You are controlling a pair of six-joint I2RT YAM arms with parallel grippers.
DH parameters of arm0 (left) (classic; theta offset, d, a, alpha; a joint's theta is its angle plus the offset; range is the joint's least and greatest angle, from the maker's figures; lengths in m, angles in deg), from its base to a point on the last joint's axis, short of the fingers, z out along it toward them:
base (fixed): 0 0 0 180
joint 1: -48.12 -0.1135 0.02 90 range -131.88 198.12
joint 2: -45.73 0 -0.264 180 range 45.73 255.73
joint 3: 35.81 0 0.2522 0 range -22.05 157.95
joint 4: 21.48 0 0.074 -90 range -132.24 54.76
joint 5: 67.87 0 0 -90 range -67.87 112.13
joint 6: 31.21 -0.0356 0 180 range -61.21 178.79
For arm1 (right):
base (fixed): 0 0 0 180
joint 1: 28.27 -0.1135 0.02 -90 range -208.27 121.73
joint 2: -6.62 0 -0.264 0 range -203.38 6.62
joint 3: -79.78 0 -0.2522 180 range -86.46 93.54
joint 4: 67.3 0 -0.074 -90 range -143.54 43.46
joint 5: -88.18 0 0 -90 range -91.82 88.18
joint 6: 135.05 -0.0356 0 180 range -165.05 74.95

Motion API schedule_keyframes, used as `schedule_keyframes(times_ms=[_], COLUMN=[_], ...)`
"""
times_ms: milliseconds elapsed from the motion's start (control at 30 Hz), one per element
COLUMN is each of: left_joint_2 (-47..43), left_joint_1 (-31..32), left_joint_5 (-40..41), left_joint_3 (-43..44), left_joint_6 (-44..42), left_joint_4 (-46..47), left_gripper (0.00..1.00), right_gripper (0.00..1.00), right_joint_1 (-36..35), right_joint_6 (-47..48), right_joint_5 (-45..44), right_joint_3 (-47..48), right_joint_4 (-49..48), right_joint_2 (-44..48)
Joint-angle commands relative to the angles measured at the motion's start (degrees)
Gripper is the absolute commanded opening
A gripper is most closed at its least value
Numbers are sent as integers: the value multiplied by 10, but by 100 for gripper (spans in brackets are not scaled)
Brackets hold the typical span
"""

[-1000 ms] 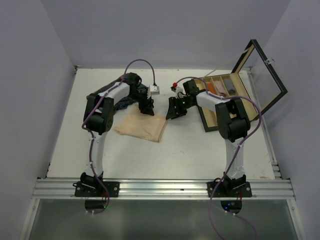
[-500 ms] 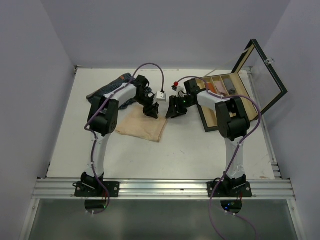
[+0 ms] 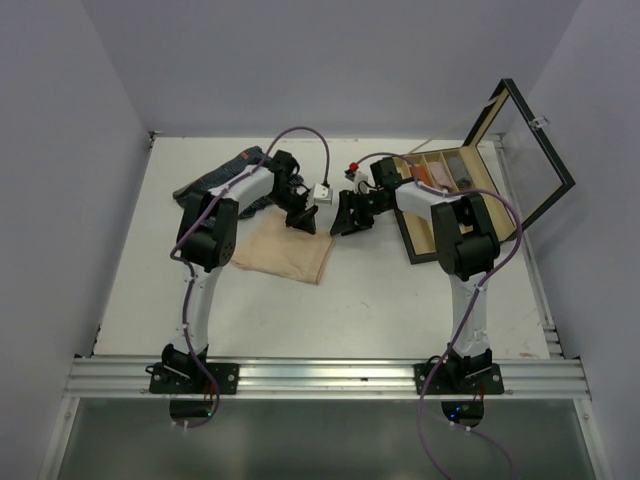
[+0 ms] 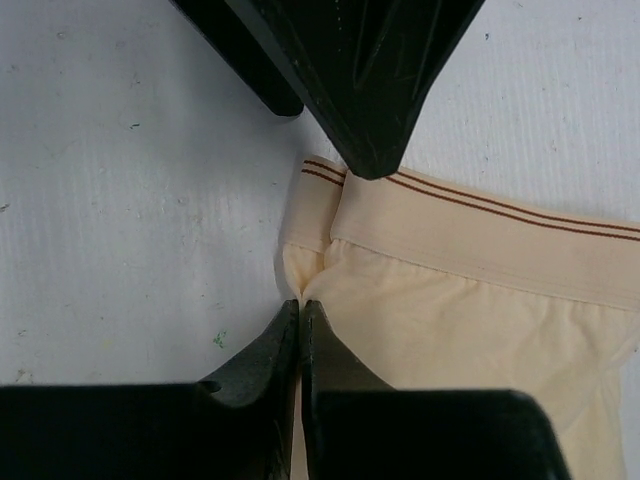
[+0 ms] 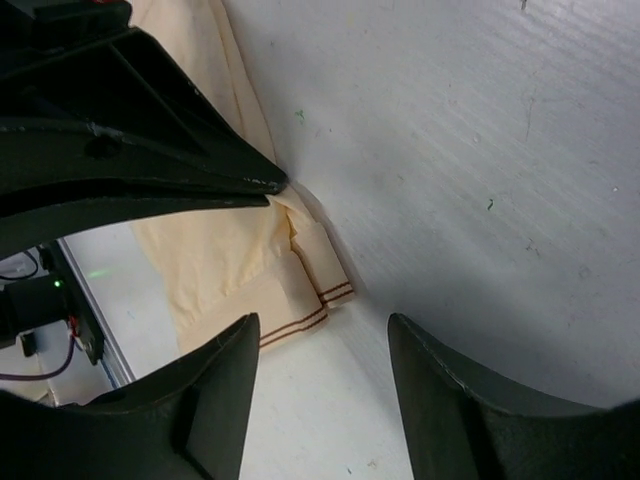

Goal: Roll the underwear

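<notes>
Though hidden from above, left hand [image 4: 301, 312] pinches beige underwear [image 4: 460, 310]

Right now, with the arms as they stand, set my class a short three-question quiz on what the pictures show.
1. True or false: the right fingers are shut on the beige underwear.
2. Which garment do the left fingers pinch? A. the navy one. B. the beige one. C. the pink one.
3. Fill in the gap: the box lid stands ____.

Key: 1 false, they stand apart over the table beside the waistband corner; 2 B; 3 open.
</notes>
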Motion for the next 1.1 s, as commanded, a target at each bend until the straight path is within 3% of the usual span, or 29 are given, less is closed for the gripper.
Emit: schedule_keyframes(times_ms=[0, 133, 500, 867, 1067], left_joint_2=[-33, -63, -129, -126, -120], left_joint_1=[-2, -2, 0, -1, -1], left_joint_5=[-19, -19, -22, -16, -13], left_joint_3=[-10, -51, -114, -121, -119], left_joint_6=[-23, -22, -25, -10, 5], left_joint_4=[3, 36, 106, 131, 149], left_gripper=[4, 0, 0, 0, 1], right_gripper=[60, 64, 73, 73, 67], right_joint_1=[4, 4, 3, -4, -14], right_joint_6=[-10, -17, -74, -143, -146], right_joint_5=[-1, 17, 47, 90, 92], right_joint_3=[-17, -20, -39, -101, -121], right_joint_4=[-48, -68, -151, -259, -269], right_joint_2=[-10, -16, -36, -33, -34])
